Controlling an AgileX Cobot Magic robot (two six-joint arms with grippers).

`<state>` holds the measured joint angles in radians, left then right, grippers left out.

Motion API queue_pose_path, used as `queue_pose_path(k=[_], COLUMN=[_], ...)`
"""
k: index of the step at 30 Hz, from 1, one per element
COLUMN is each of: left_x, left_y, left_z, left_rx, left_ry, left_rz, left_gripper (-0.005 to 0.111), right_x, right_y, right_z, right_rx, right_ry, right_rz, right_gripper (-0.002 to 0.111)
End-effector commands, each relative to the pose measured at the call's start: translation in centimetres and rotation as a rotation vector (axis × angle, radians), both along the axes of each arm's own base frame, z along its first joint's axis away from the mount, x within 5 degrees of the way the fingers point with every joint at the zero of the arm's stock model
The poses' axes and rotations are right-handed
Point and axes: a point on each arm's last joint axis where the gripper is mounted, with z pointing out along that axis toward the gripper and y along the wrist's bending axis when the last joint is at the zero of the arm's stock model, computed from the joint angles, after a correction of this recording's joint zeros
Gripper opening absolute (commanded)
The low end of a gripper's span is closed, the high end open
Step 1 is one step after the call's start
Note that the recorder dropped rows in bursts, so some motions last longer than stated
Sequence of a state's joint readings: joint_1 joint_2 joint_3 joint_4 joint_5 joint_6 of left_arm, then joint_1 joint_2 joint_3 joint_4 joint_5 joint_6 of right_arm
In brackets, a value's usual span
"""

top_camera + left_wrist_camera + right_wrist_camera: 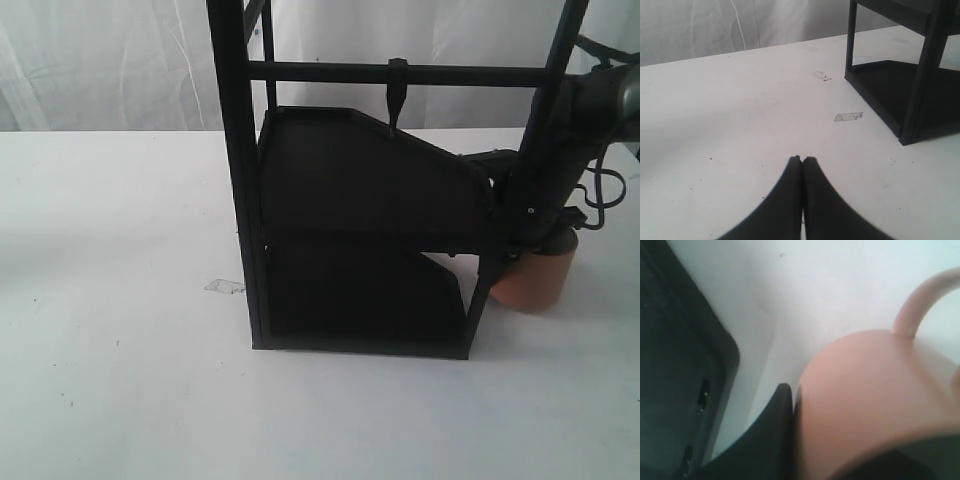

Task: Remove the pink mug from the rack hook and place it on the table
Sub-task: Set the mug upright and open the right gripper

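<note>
Already the pink mug [535, 282] is off the rack hook [397, 100], which hangs bare from the crossbar [400, 72] at upper centre of the exterior view. The mug stands upright at lower right, directly beneath the right gripper [548, 243], its long axis vertical. Its base is on or just above the table [120, 380]; I cannot tell which. In the right wrist view one black finger [775, 435] presses the mug's outer wall, so the gripper reads as clamped on the rim, with the other finger hidden. The coming move, as I judge it, is to let go and lift straight up. The rack [240, 200] has its right leg just beside the mug, and the handle [920, 300] is turned away from it. Well apart, the left gripper [802, 162] hovers over the table with its fingertips together, well behind and above a tape scrap [847, 116].
</note>
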<state>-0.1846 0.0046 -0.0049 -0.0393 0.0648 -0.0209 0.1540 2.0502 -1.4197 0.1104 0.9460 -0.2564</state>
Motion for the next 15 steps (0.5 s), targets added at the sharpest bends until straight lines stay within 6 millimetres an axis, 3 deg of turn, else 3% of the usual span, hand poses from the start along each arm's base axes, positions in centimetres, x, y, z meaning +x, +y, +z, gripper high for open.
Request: queue_pose_path(k=[1,5,7,15], left_x=[0.0,0.0,0.0,0.0], left_y=[0.0,0.0,0.0,0.0], left_z=[-0.2,-0.2,-0.2,-0.2], left_rx=[-0.011,-0.011,-0.011,-0.011], left_ry=[0.006,0.006,0.006,0.006], left_rz=[0.004,0.004,0.004,0.004], left_gripper=[0.0,0.0,0.0,0.0], right_x=[-0.6,-0.6,-0.4,-0.7], right_y=[0.1,0.1,0.1,0.0], right_z=[-1.2,-0.5,0.2,2.7], right_rx=[0.016,0.019,0.023,0.029], right_ry=[0.077,0.051,0.015,-0.049], right_rz=[0.011,0.012,0.01,0.013], right_gripper=[0.018,0.047,0.055,0.055])
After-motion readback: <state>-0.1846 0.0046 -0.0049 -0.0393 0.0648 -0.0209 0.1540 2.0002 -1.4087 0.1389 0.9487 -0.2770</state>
